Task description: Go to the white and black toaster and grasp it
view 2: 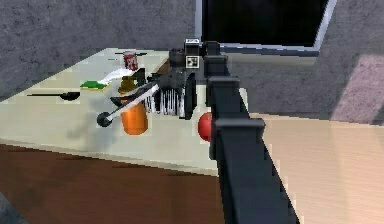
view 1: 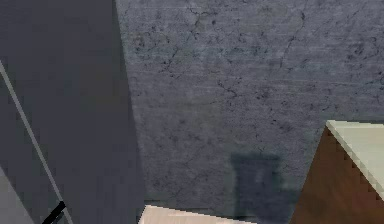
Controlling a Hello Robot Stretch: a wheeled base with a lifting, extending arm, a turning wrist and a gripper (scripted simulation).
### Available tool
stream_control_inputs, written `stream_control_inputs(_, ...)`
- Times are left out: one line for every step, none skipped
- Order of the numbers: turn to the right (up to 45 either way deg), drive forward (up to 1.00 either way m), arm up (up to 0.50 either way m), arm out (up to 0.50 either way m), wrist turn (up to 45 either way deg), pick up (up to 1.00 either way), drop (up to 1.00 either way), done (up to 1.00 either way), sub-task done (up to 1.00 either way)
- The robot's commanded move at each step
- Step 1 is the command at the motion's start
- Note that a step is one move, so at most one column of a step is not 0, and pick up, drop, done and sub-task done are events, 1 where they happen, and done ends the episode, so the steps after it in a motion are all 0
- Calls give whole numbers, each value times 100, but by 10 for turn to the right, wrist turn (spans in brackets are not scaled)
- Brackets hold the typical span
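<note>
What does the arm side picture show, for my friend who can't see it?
A dark robot arm reaches out over a pale countertop, its pincer among clutter: a white and black toaster, an orange cylinder and a red round thing. Whether the pincer holds anything cannot be told. A dark window sits on the wall behind.

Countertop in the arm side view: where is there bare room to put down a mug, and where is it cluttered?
Bare room: the near strip left of the orange jar, in front of the dark utensil. Crowded: the middle, around the toaster.
</note>
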Motion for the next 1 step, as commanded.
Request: stream_control_inputs(0, 0, 0, 0, 450, 0, 0, 0, 0)
